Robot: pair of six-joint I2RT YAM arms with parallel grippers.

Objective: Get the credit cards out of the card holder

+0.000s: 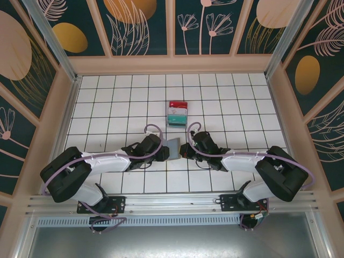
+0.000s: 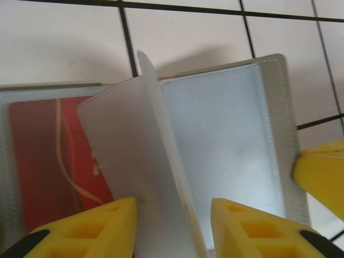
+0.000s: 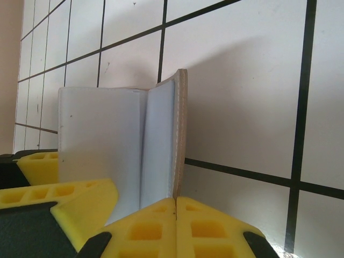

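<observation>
The thin grey-brown folding card holder [image 1: 173,147] lies open on the white tiled counter [image 1: 107,102], between the two arms and near a red, white and teal stack of cards [image 1: 177,114]. Its pale blue-grey inner panel [image 2: 226,140] has a stitched border. A frosted plastic leaf [image 2: 126,161] stands up from the spine. Beside it, a red card [image 2: 40,161] with a pale curling line sits in a pocket, its small marks too blurred to read. The left jaws stand apart astride the leaf; the right jaws are clenched on the holder's raised cover edge.
</observation>
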